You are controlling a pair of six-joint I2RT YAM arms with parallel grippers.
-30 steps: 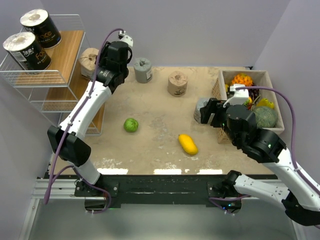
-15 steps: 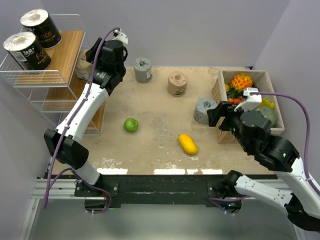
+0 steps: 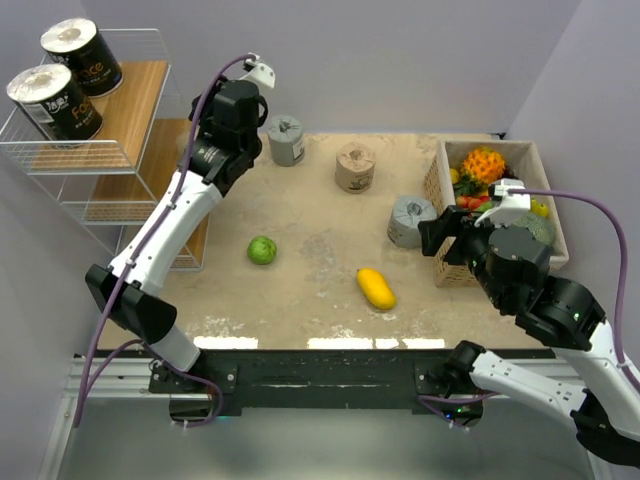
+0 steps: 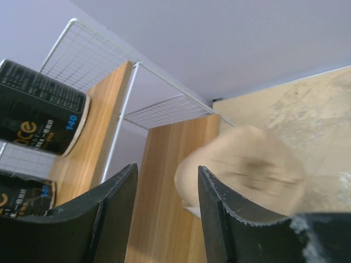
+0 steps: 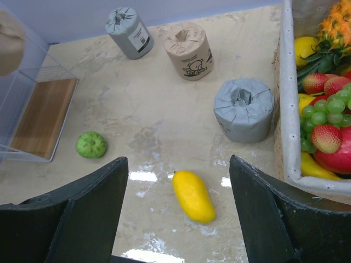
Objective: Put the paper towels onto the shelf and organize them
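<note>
We are looking first at the sandy table point(image 3: 320, 210), with the shelf point(image 3: 140, 90) standing beyond the left gripper point(image 4: 167, 175). Its fingers point(image 4: 115, 213) are standing apart, with a bare wooden board point(image 4: 164, 219) showing through the gap and nothing pinched. Past the tip of the finger on the right side of that wrist view, a tan roll point(image 4: 247, 164) is showing as a blur near the end of that board (whether it is touching the finger we cannot tell). Two black rolls point(image 3: 55, 100) are standing upright on the top tier, up and off to the other finger's side. The box of fruit point(image 5: 289, 109) is sitting just outside the right gripper point(image 5: 178, 160), beyond the finger on its view's right. Those fingers point(image 5: 88, 213) are standing wide apart over the table, gripping nothing. Ahead of that same finger a squat grey roll point(image 5: 244, 109) is sitting just beside the box wall. Farther ahead, a second tan roll point(image 5: 189, 50) and a taller grey roll point(image 5: 128, 32) are standing near each other on the table. A yellow fruit point(image 5: 193, 196) is lying below the gap between the spread fingers, and a green fruit point(image 5: 91, 144) is lying ahead of the other finger
</note>
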